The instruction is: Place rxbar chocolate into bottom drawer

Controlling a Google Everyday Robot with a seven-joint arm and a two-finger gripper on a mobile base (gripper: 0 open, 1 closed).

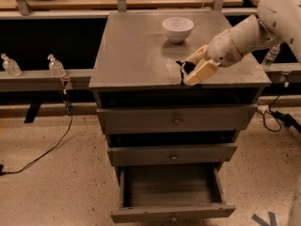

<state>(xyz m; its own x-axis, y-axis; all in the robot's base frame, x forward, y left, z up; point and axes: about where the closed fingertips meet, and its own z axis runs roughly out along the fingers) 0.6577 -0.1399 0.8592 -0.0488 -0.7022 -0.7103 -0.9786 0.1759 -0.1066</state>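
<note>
My gripper (192,72) hangs just above the front edge of the grey cabinet's top (136,51), right of the middle. It is shut on the rxbar chocolate (184,68), a small black wrapper that shows between the cream fingers (201,71). The bar is held low, close to the top. The bottom drawer (171,212) is pulled out below, and its inside looks dark with nothing in it. The two drawers above it are shut.
A white bowl (178,28) stands at the back of the cabinet top. Clear bottles (56,66) stand on a ledge at the left and another (271,56) at the right. Cables (42,152) run over the speckled floor on both sides.
</note>
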